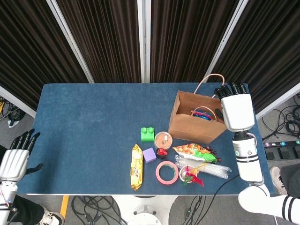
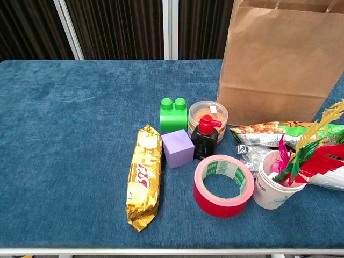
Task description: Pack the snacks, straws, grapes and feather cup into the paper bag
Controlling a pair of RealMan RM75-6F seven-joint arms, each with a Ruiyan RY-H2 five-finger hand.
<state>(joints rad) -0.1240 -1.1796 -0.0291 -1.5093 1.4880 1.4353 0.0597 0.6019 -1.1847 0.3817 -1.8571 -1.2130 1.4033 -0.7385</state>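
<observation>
The brown paper bag (image 1: 192,123) (image 2: 279,59) stands open at the table's right. A blue snack packet (image 1: 202,114) lies inside it. My right hand (image 1: 237,110) hovers by the bag's right rim, fingers extended and holding nothing. In front of the bag lie an orange-and-green snack (image 1: 193,152) (image 2: 285,132), clear-wrapped straws (image 1: 212,170) and the feather cup (image 1: 187,175) (image 2: 275,184). A yellow snack packet (image 1: 136,166) (image 2: 144,177) lies further left. Small dark fruit (image 1: 213,151), possibly the grapes, shows at the snack's right end. My left hand (image 1: 14,159) hangs open off the table's left edge.
Left of the bag stand a green block (image 1: 147,134) (image 2: 173,114), a purple cube (image 1: 149,154) (image 2: 177,148), a round tub (image 1: 163,138) (image 2: 207,114), a black bottle with a red cap (image 1: 161,153) (image 2: 205,137) and a red tape roll (image 1: 167,172) (image 2: 223,185).
</observation>
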